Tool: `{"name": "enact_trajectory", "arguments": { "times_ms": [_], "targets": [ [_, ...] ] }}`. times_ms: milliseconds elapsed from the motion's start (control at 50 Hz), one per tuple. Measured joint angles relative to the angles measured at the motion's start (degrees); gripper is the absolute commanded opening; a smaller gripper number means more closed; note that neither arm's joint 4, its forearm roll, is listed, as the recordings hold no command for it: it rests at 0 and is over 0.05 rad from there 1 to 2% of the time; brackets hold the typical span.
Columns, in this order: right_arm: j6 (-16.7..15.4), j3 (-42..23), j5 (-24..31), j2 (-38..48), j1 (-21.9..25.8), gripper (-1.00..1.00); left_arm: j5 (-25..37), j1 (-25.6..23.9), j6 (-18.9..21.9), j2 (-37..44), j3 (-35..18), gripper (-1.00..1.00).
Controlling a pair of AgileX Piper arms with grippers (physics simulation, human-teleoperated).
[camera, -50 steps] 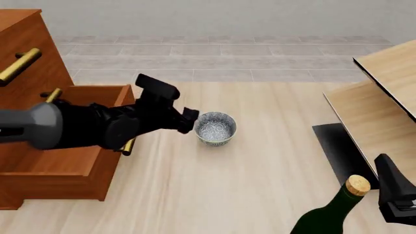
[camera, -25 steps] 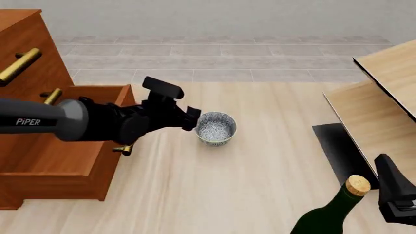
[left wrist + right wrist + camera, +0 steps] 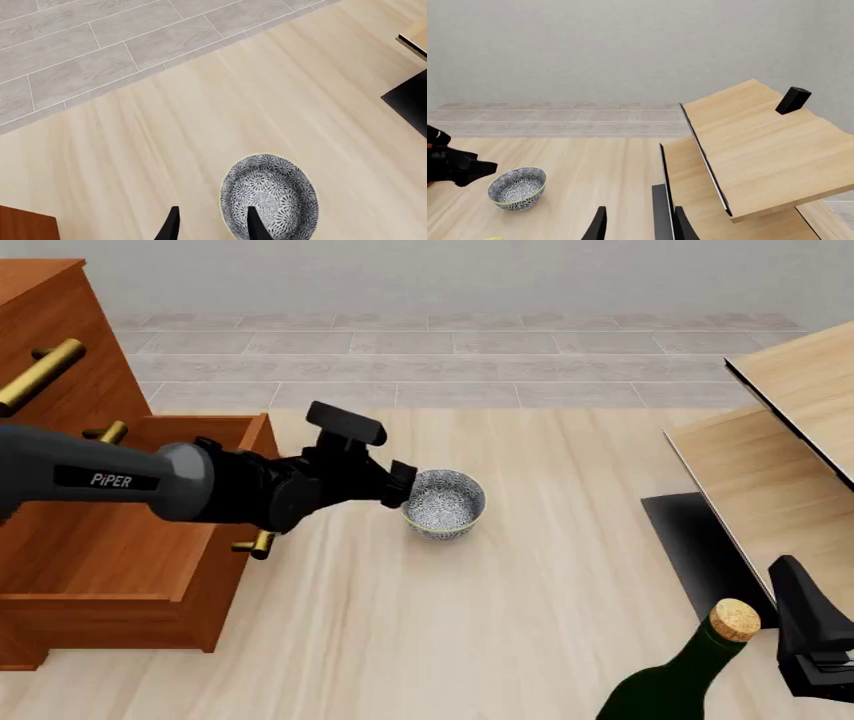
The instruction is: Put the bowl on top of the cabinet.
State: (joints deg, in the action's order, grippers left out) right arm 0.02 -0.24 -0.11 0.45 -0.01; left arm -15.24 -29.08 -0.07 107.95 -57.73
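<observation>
The bowl (image 3: 445, 502) is white with a grey-blue speckle and stands upright on the table, just right of the cabinet's pulled-out drawer. My left gripper (image 3: 402, 484) is open at the bowl's left rim. In the left wrist view one finger (image 3: 254, 225) lies over the bowl (image 3: 270, 195) and the other (image 3: 172, 226) stays outside its wall. The reddish-brown cabinet (image 3: 80, 540) with brass handles fills the left side. My right gripper (image 3: 798, 602) waits open at the lower right, far from the bowl (image 3: 517, 187), holding nothing.
A dark green corked bottle (image 3: 681, 675) stands at the front right beside my right gripper. Pale wood panelled furniture (image 3: 781, 440) with black edges occupies the right side. The cabinet's lower drawer (image 3: 134, 560) is pulled out under my left arm.
My left arm has swung right and forward, bringing its gripper up to the bowl's left rim. The bowl and my right arm have stayed put.
</observation>
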Motion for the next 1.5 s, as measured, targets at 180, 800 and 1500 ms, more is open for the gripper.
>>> {"name": "enact_trajectory", "arguments": {
  "times_ms": [180, 800, 1500],
  "targets": [
    [0.0, 0.0, 0.0, 0.0, 0.0, 1.0, 0.0, 0.0, 0.7, 2.0, -1.5, 1.0],
    [0.0, 0.0, 0.0, 0.0, 0.0, 1.0, 1.2, -0.3, 2.3, 6.4, -6.3, 1.0],
    [0.0, 0.0, 0.0, 0.0, 0.0, 1.0, 1.5, -1.1, 4.0, 10.0, -8.9, 1.0]
  ]
}}
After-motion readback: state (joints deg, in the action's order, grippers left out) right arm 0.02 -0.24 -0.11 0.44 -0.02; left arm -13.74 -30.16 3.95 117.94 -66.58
